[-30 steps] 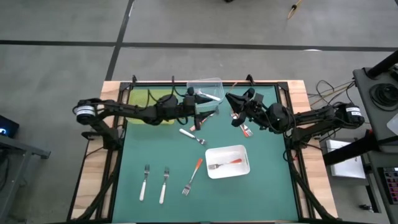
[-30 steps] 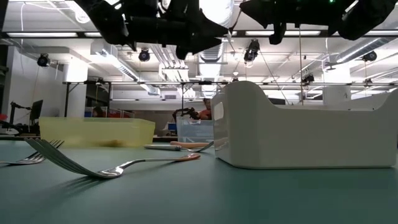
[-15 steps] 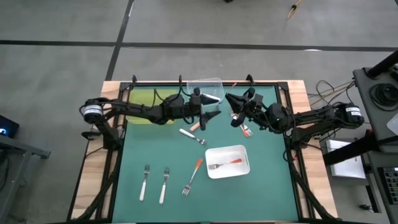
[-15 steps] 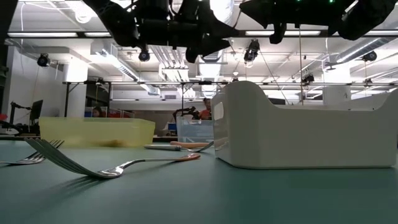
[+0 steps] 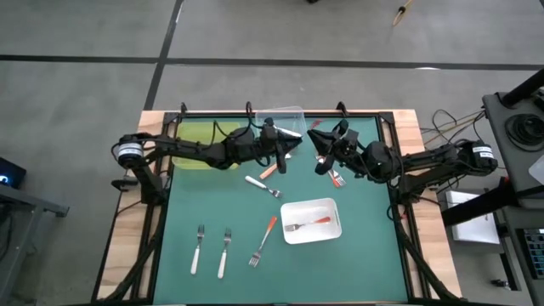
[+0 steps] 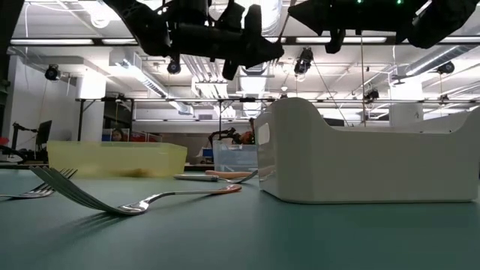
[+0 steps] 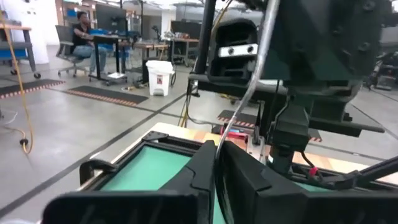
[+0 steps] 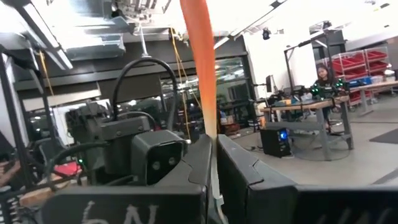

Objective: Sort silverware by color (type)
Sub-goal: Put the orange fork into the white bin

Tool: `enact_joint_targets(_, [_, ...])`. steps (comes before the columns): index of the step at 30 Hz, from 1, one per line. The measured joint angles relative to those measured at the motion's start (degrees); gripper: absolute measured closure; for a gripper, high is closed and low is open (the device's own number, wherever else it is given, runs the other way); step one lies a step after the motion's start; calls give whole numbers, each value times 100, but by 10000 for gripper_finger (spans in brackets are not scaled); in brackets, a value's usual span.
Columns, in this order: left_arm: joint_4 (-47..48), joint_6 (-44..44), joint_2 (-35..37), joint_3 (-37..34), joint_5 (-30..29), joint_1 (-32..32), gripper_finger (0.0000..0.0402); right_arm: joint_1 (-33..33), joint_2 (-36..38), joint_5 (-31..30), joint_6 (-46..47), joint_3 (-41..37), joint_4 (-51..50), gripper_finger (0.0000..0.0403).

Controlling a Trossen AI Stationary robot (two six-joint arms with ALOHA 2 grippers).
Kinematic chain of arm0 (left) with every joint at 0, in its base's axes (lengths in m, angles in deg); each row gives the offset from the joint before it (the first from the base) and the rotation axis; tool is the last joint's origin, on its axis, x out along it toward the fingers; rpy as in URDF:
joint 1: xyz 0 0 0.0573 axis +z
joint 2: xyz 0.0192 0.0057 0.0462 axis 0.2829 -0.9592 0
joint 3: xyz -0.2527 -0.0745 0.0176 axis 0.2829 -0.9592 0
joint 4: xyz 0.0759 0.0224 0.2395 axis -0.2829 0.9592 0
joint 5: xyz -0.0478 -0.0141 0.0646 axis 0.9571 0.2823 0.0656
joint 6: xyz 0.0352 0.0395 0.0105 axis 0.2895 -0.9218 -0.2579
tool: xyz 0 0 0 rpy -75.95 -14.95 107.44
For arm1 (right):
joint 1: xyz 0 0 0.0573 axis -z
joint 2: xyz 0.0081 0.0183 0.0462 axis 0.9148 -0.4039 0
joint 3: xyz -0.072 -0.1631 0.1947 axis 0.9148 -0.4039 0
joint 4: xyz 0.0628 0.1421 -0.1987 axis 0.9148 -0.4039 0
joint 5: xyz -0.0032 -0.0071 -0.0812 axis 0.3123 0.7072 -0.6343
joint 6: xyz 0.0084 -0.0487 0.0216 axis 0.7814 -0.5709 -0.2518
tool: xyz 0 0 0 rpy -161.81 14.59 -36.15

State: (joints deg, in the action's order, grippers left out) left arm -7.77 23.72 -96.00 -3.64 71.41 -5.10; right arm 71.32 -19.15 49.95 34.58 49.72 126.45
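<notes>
1. On the near part of the green mat (image 5: 365,255): 2 white-handled forks (image 5: 198,248) side by side, w/ 1 red-orange fork (image 5: 263,240) just right of them.
2. 1 second red-orange fork (image 5: 308,224) lies in the white tray (image 5: 333,206); 1 pale-handled fork (image 5: 263,185) lies mid-mat.
3. R gripper (image 8: 213,140), right of centre, is clenched on an orange-handled fork (image 8: 200,62).
4. L gripper (image 7: 217,149), by the clear tray (image 5: 280,113), is clenched; can't tell if it holds anything.

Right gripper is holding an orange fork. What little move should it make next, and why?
Probably swing toward the white rectangular plastic tray. The right gripper is shut on a fork with a red-orange plastic handle, and that tray already holds a fork with a similar handle, so the colours seem to match.
</notes>
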Motion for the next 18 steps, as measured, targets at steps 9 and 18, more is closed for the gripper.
enact_joint_targets(9, [507,264,137,-6,-145,1,401,0,63,-280,143,2,-426,350])
enact_joint_targets(18, [1936,288,871,-5,-132,67,401,4,260,-317,218,56,-1386,272])
